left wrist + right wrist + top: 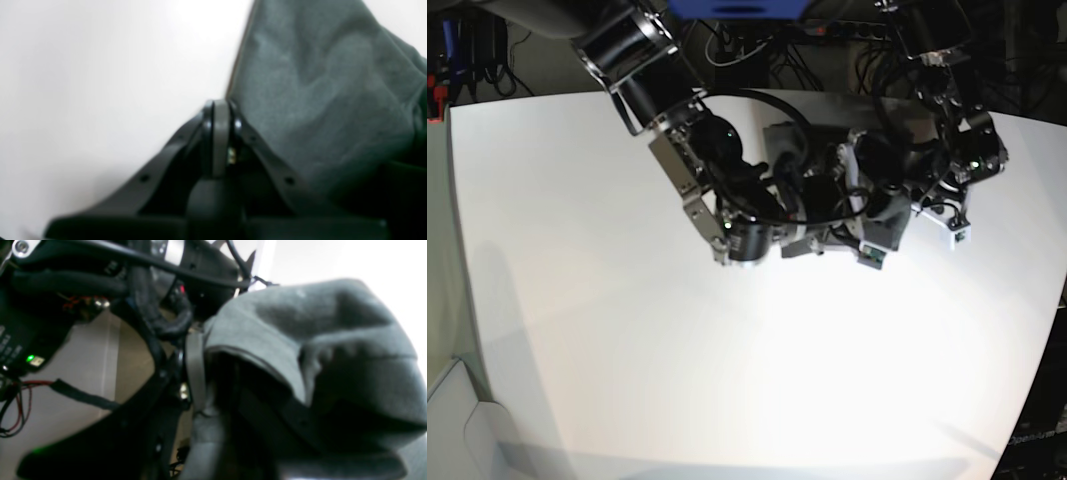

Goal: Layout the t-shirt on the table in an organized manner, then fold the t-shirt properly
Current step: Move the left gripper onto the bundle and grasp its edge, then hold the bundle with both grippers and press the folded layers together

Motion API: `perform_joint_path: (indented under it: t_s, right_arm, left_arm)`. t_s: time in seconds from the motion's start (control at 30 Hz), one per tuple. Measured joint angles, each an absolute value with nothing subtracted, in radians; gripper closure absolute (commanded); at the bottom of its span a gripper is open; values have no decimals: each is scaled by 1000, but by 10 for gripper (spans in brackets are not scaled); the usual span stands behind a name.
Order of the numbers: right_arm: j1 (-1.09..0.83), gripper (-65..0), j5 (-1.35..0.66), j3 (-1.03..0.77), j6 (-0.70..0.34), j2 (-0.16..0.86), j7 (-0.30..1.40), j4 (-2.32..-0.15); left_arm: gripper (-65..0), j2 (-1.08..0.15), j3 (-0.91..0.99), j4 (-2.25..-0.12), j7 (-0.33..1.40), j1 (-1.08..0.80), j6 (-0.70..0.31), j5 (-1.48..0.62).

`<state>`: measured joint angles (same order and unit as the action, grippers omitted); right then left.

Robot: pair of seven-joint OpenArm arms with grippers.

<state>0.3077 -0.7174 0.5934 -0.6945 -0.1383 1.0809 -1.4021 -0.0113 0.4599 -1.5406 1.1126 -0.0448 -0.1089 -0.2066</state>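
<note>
Both arms hang close together over the far middle of the white table [627, 330], and the dark charcoal-grey t-shirt [812, 205] is bunched up between them, partly lifted clear of the tabletop and partly lying on it; in the base view only a small patch of it shows among the wrists and black cables [767, 110]. The left gripper [221, 110] has its jaws pressed fully together, and in its wrist view a hemmed edge of the cloth runs straight down into the closed tips, so it appears to pinch a thin margin of the shirt, with the fabric spreading upward and to the side from that point. The right gripper [196, 373] stands only slightly parted, and in its own view a thick, folded wad of grey cloth with a stitched hem drapes over and around one finger; the jaws seem to be closed on that bundle, though blur and shadow hide the exact contact. Holding the garment at two points looks like a way to bring one part of it over the rest. By that reading, the laying-out step is done and the folding is under way. The next move likely calls for laying the lifted part down over the rest without losing the thinner left-hand pinch.
</note>
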Motion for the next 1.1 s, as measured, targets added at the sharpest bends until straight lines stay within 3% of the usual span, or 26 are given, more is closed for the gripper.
perform_joint_path:
  t_s: [0.3, 0.57, 0.67, 0.87, 1.1]
  right_arm:
    - [372, -108, -716, 633, -695, -139, 1019, -1394]
    - [407, -110, -730, 631, -694, -139, 925, -1262]
    - [419, -159, -737, 632, -694, -139, 919, -1239]
    - [420, -328, -729, 632, -694, -139, 919, -1240]
    - [417, -359, -730, 632, -694, -139, 919, -1240]
  left_arm:
    - [0, -11, 460, -1563, 1118, -68, -113, -215]
    - [0, -11, 460, -1568, 1121, -69, -113, -214]
    - [0, -10, 460, -1580, 1129, -72, -113, -210]
    - [0, -12, 460, -1597, 1148, -80, -113, -204]
    - [0, -13, 461, -1598, 1148, -80, -113, -204]
